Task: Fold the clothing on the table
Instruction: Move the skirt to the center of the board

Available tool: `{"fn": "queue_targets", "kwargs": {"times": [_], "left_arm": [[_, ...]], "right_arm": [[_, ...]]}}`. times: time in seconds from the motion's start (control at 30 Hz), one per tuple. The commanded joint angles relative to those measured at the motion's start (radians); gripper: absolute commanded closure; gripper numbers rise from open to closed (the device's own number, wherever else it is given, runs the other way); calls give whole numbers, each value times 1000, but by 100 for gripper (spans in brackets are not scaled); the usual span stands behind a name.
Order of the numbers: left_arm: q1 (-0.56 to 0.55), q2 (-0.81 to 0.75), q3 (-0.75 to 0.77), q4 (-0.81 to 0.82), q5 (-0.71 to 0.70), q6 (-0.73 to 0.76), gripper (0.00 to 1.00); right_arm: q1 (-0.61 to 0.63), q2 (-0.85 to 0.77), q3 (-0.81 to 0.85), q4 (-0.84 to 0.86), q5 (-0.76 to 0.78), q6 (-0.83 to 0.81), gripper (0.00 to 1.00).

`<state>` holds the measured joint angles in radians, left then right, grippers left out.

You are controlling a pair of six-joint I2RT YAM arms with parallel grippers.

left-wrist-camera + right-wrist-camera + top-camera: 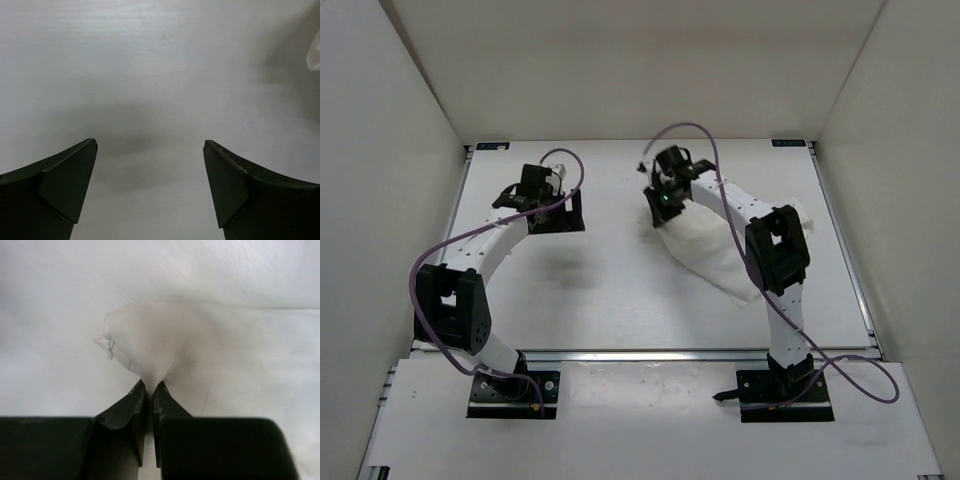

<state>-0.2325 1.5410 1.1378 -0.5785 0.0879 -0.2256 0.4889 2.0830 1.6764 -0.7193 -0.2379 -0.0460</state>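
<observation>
While the right gripper clamps a small tuft of the thin white pleated garment and the left gripper hangs spread, so slight a pinch could slip free.

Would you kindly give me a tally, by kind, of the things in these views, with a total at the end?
Pieces of clothing: 1
Table: 1
Grippers: 2, the left gripper open over bare tabletop, the right gripper shut on a pinch of the fabric
Total: 4
</observation>
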Motion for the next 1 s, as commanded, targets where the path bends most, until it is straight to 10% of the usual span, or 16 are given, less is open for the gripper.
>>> {"fn": "queue_targets", "kwargs": {"times": [0.0,0.17,0.43,0.77,0.97], "left_arm": [[76,-19,115,11,-45,-1,1],[185,-39,313,-38,-115,14,1],[130,-82,551,-121,-178,91,2],[-34,7,358,-31,-167,120,2],[-123,201,324,17,-154,76,1]], "right_arm": [[97,-14,398,-92,-155,26,100],[93,-153,525,96,-382,191,100],[-18,-547,-17,478,-350,348,100],[-231,-374,-360,546,-348,431,100],[-343,-169,-245,442,-350,390,46]]}}
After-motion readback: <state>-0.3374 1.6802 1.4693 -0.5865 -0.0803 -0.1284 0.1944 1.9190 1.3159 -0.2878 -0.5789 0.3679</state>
